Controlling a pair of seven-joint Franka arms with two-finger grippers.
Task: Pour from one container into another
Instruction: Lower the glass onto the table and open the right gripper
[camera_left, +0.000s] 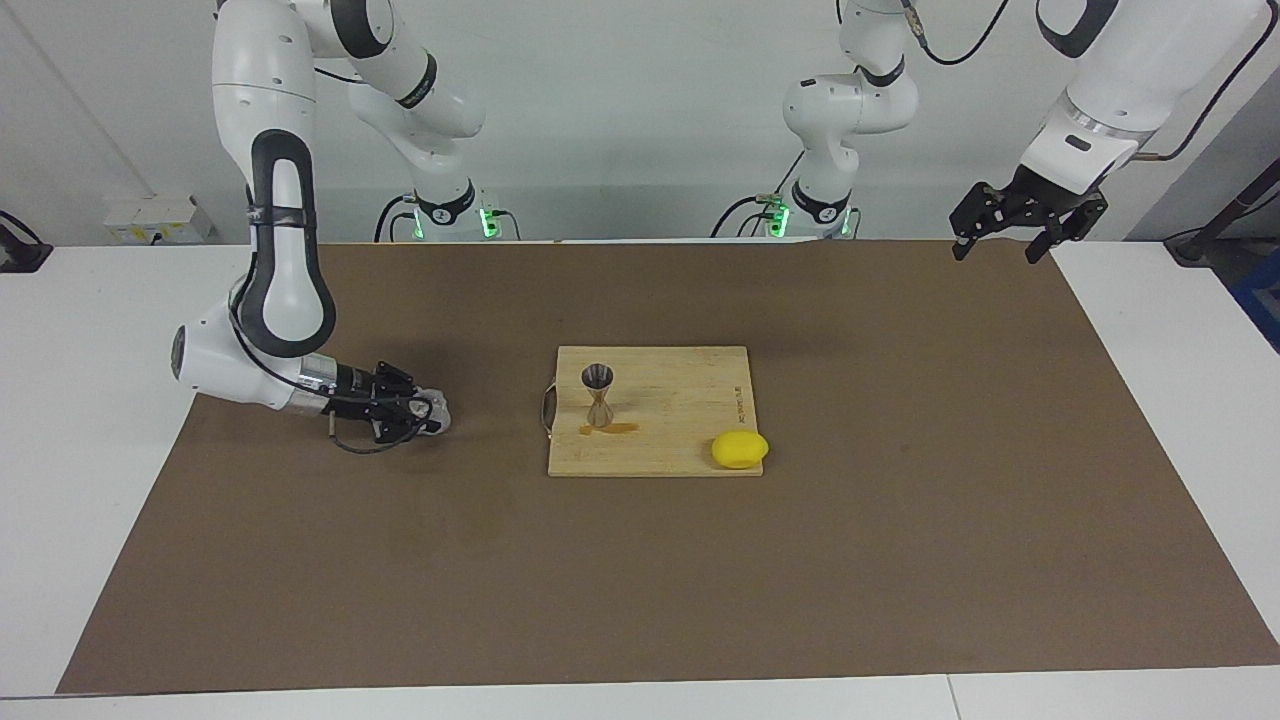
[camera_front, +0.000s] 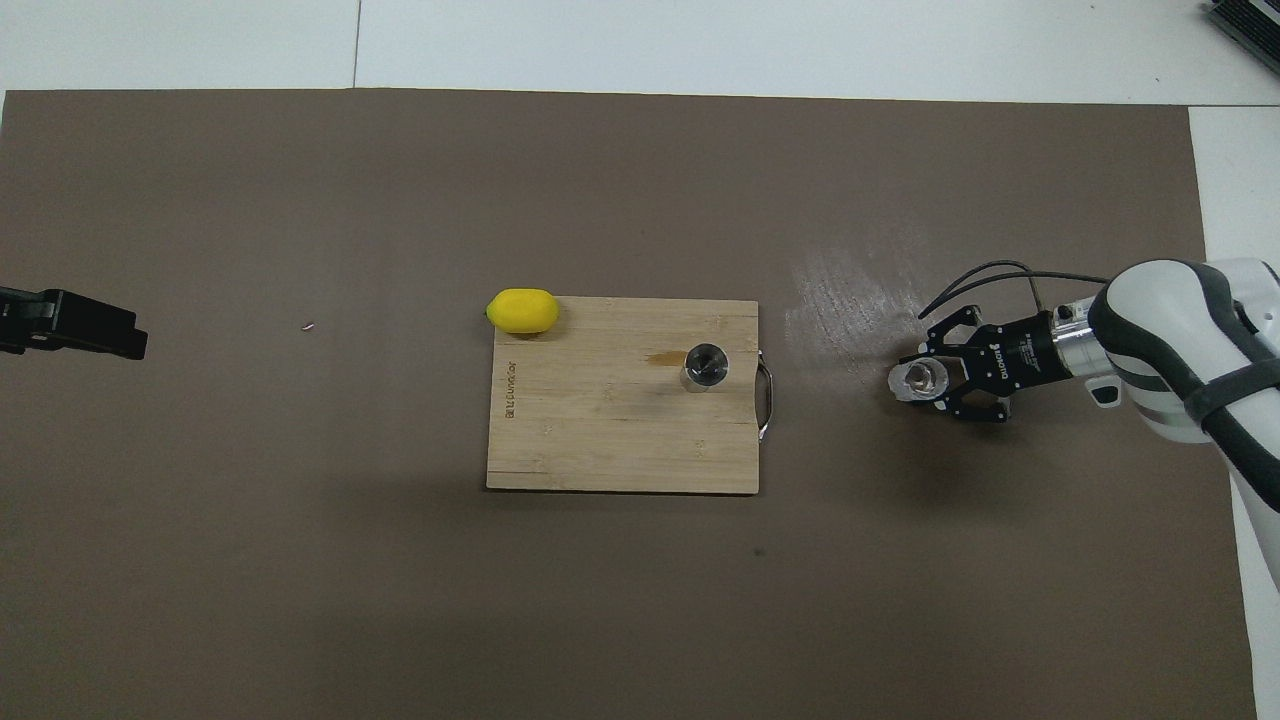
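The clear glass tumbler (camera_left: 438, 412) (camera_front: 919, 379) is low over the brown mat, toward the right arm's end of the table, mouth up. My right gripper (camera_left: 422, 413) (camera_front: 935, 380) slants down and is shut on it from the side. Whether the glass touches the mat I cannot tell. The steel jigger (camera_left: 598, 395) (camera_front: 706, 365) stands upright on the wooden cutting board (camera_left: 690, 400) (camera_front: 600, 440), apart from the glass. My left gripper (camera_left: 996, 254) (camera_front: 100, 335) waits open and empty, high over the middle of the mat's edge at its own end of the table.
An amber spill (camera_left: 612, 429) marks the board beside the jigger. A yellow lemon (camera_left: 739, 449) (camera_front: 522, 311) rests at the board's corner farthest from the robots. A shiny wet patch (camera_front: 840, 300) lies on the mat between board and glass.
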